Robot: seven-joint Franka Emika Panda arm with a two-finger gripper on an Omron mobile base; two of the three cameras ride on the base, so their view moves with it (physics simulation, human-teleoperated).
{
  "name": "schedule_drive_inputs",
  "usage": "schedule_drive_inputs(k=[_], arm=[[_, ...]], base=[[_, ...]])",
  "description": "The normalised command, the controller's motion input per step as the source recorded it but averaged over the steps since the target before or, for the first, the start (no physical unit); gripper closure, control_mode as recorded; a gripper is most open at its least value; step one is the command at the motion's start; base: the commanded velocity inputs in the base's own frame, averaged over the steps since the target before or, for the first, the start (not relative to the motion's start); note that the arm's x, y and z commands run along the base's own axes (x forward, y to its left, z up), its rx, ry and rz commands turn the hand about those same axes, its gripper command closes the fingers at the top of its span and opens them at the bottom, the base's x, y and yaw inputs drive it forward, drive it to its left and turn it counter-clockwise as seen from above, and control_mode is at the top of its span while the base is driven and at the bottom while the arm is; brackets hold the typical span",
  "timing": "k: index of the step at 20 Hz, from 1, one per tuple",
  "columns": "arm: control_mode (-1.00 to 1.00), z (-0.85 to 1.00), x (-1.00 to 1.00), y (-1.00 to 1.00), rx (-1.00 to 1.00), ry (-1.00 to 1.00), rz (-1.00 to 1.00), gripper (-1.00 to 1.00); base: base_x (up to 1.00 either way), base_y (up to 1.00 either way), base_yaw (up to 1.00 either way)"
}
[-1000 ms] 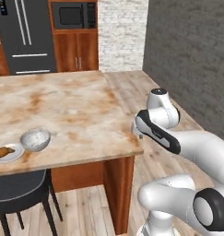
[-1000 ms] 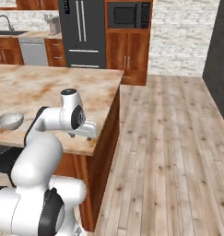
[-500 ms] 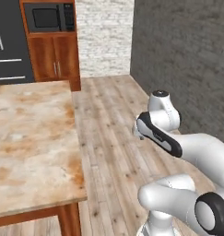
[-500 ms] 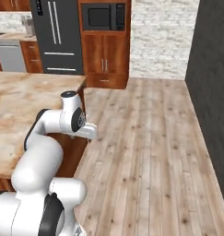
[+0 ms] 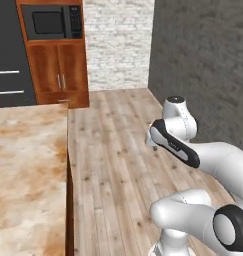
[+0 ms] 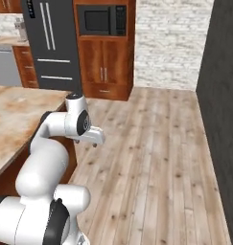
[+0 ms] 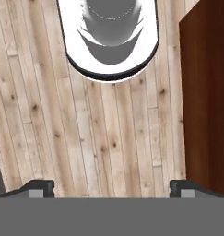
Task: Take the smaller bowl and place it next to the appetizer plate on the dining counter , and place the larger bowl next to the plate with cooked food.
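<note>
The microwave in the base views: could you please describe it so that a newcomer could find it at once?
Start at the white brick back wall; left of it stands a tall reddish-brown wood cabinet. The microwave is the black box built into its top, above two wooden doors. Unlike the dark fridge beside it, it is small and has a window.

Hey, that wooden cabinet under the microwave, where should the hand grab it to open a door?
Probably grip one of the two slim vertical handles where the cabinet doors meet, coming straight from the front and closing sideways across the bar. The door faces look flat, with nothing else to pinch.
</note>
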Motion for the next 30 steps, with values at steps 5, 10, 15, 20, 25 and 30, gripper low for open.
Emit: schedule_drive_inputs(k=[5, 10, 15, 20, 25, 30], arm=[[1.0, 0.0, 0.0, 0.0, 0.0, 0.0, 0.0, -1.0], [1.0, 0.0, 0.0, 0.0, 0.0, 0.0, 0.0, -1.0], [1.0, 0.0, 0.0, 0.0, 0.0, 0.0, 0.0, -1.0], [1.0, 0.0, 0.0, 0.0, 0.0, 0.0, 0.0, -1.0], [1.0, 0.0, 0.0, 0.0, 0.0, 0.0, 0.0, -1.0], [1.0, 0.0, 0.0, 0.0, 0.0, 0.0, 0.0, -1.0]], base=[[1.0, -0.28, 0.24], [1.0, -0.57, 0.27], [1.0, -0.69, 0.39], [1.0, -0.63, 0.57], [0.77, -0.66, 0.6], [0.65, -0.78, 0.59]])
